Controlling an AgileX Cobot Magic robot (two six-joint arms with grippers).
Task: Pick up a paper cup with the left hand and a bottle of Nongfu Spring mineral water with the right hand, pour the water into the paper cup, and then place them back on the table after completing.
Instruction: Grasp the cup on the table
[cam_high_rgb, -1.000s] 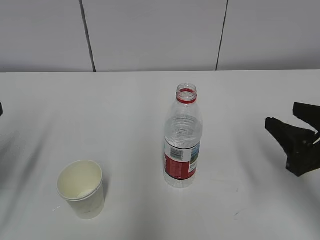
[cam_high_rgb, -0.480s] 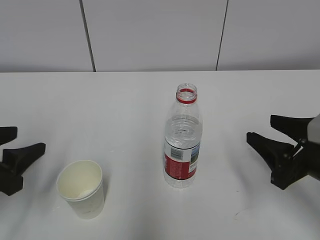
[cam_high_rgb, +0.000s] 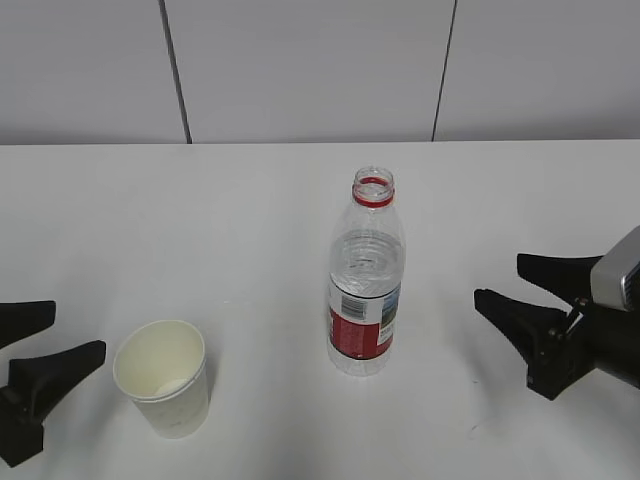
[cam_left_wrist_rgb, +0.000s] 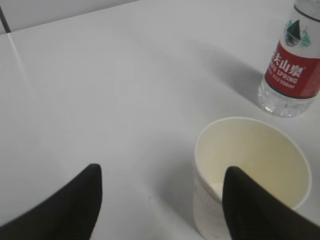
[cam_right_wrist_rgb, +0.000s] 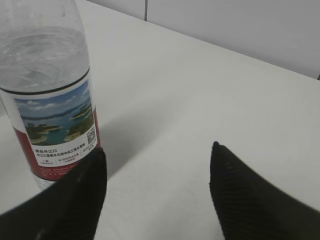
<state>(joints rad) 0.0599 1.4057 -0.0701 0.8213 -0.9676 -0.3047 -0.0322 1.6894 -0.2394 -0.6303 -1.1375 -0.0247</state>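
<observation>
We are closing in with both spread hands: the left hand (cam_high_rgb: 45, 335) nearing the paper cup (cam_high_rgb: 163, 378), the right hand (cam_high_rgb: 512, 285) approaching the uncapped bottle (cam_high_rgb: 364, 275). Both are standing untouched on the table (cam_high_rgb: 250, 220), so grasping comes next.

1 paper cup (cam_high_rgb: 163, 377), 1 water bottle (cam_high_rgb: 365, 275), 2 grippers: left (cam_high_rgb: 40, 345), right (cam_high_rgb: 512, 282).

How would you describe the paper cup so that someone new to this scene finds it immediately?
On the white table, look toward the near left area, left of the uncapped water bottle standing mid-table. The paper cup stands upright there, just ahead of the open left gripper. It is short, cream-white, opaque and open-topped, unlike the tall clear red-labelled bottle.
</observation>
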